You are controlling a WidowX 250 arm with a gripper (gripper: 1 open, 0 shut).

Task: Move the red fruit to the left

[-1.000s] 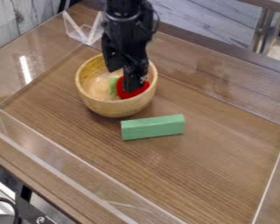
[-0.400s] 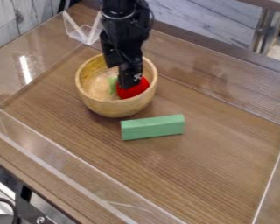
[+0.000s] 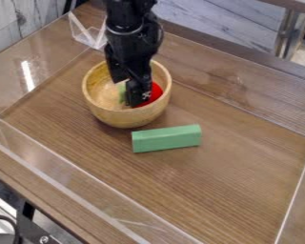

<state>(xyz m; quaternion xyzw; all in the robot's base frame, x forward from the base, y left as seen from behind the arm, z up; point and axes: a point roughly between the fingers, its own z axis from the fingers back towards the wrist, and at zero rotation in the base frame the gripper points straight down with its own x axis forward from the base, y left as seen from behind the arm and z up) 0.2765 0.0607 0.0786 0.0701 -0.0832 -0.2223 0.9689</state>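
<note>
Green block lies just beside the bowl.

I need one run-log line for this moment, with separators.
fingers: open, over bowl | red fruit: inside wooden bowl | green block: outside, on table

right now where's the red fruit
In the camera view, the red fruit sits inside the wooden bowl, toward its right side in the picture, beneath the open tool, with the green block outside below.
</note>
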